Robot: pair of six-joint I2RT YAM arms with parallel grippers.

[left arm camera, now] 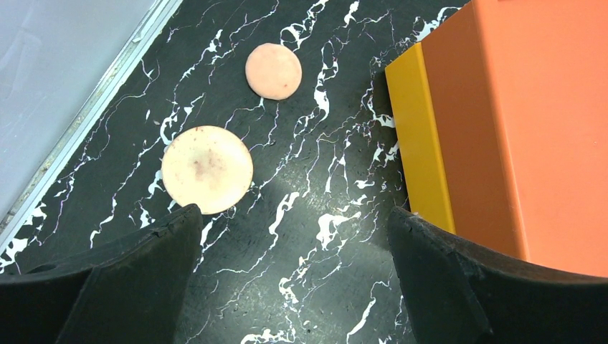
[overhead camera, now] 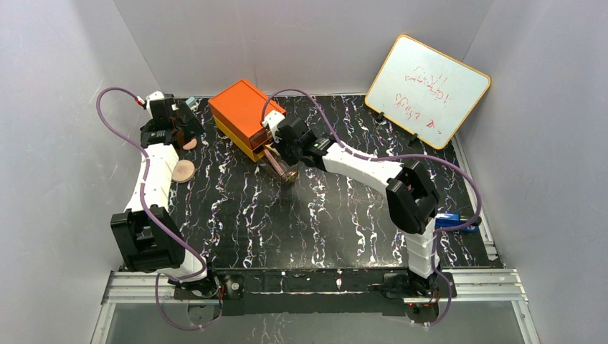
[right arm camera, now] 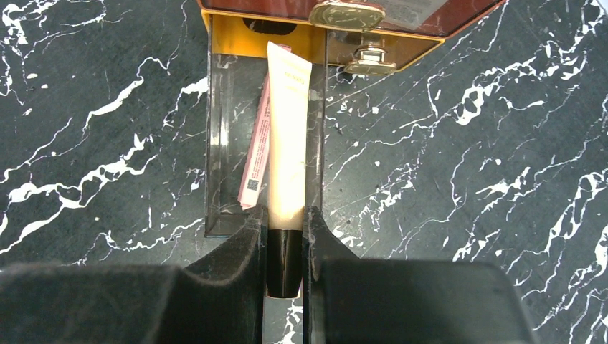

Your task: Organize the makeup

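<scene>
Right jaws clamp the pale tube [right arm camera: 288, 143] at its rigid dark cap [right arm camera: 285, 271]; body likely light, soft. Left jaws released.

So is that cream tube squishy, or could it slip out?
The cream tube looks like soft plastic, so it probably gives under pressure. The right gripper pinches its dark cap, likely the stiffest part. Its smooth skin might slip.

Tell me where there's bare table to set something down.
Free: the front middle of the table between the left arm and right arm, and the rear strip between the orange box and the whiteboard. Crowded: left rear, with the discs, left gripper and box.
</scene>
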